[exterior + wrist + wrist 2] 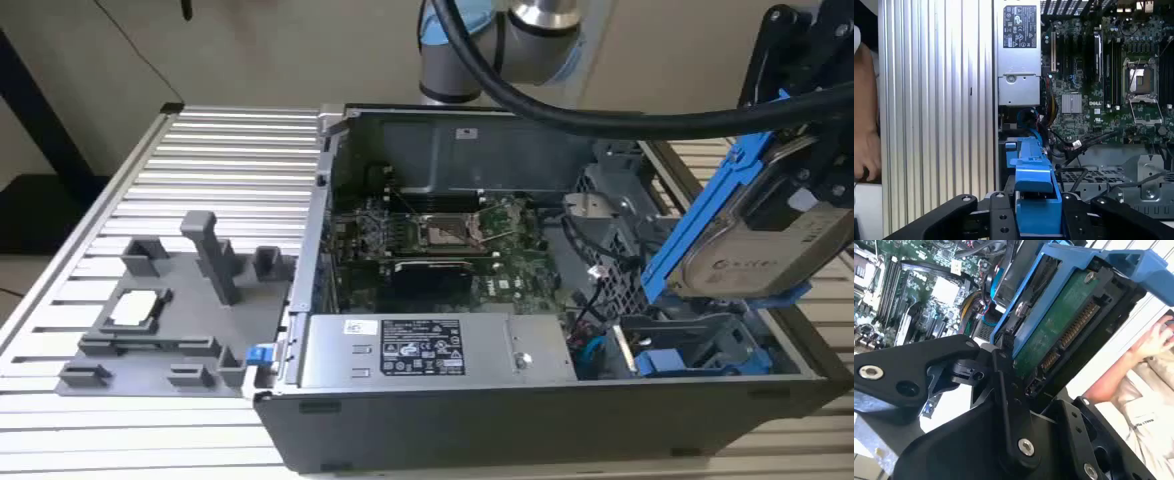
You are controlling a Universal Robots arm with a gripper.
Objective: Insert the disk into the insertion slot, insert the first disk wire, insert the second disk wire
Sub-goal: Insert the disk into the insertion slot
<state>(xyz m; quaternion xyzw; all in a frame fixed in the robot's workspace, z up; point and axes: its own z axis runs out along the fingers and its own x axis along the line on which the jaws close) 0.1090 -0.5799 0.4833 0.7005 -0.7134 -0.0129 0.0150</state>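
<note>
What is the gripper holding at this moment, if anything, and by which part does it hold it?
The gripper holds the disk by its body: the fingers press on the disk's two broad faces, near the upper end.

Exterior view: off the arm, raised, angled down onto the open computer case [534, 425] on the ribbed desk [200, 170]; mid-range. First wrist view: close above, facing down onto the motherboard [1089, 107]. Second wrist view: nearest, tilted along the disk [1064, 325]. All share the motherboard.
</note>
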